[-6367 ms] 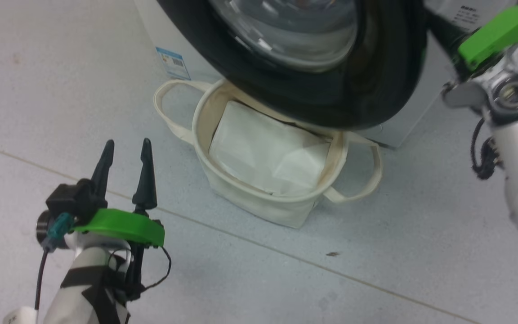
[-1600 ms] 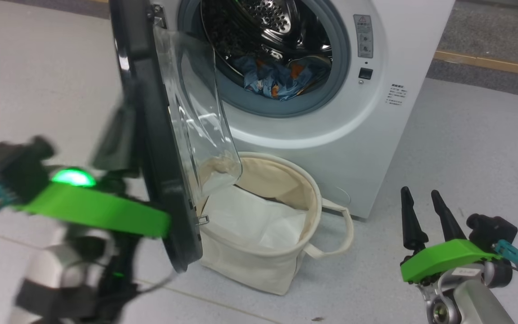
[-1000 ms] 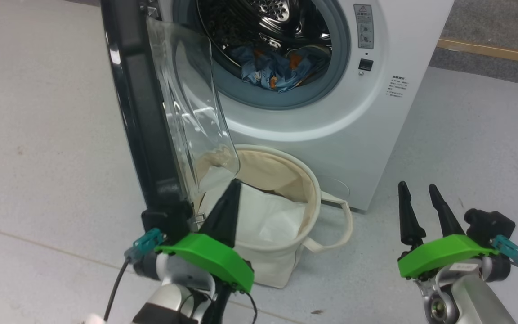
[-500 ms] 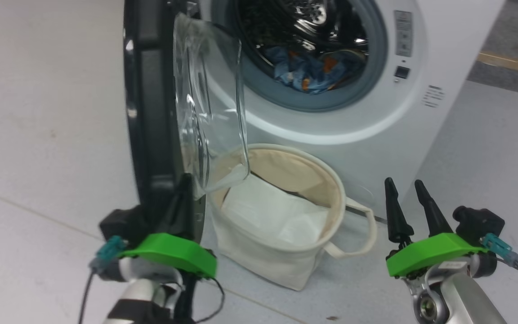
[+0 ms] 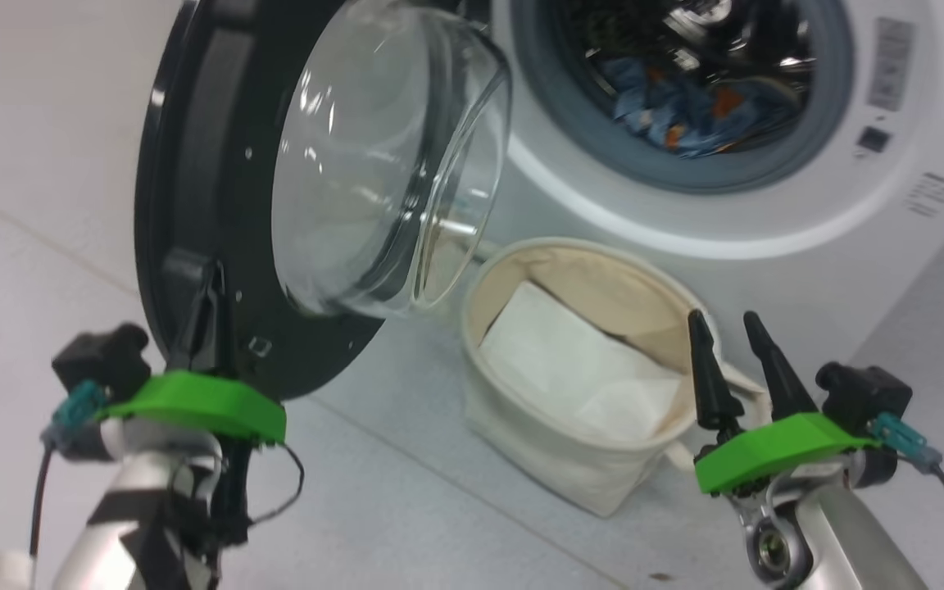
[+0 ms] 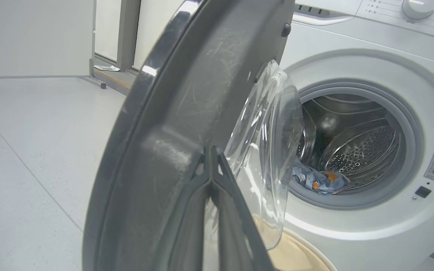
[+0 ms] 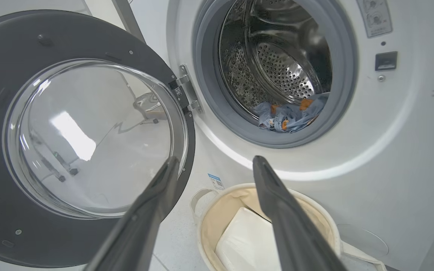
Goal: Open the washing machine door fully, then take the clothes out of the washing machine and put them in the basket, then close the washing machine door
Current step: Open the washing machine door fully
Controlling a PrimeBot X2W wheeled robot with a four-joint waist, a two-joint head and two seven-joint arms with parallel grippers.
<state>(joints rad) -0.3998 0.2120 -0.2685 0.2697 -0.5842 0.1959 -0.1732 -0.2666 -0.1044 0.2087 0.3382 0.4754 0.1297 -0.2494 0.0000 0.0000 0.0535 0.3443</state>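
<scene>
**Pale Floor, White Wall**

A grey post [image 6: 128, 34] stood at the room's far side. Left of it ran a white wall [image 6: 32, 37], and at its foot lay a tan strip [image 6: 117, 81]. Before it spread a pale speckled floor [image 6: 25, 150], crossed by one thin seam [image 6: 32, 171].

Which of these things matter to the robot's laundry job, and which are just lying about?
Job: round black-rimmed glass washing machine door; white front-loading washing machine; blue-and-orange printed clothes; round cream canvas basket.
Lying about: plain white sheet inside basket; pale scrap on far floor.
</scene>
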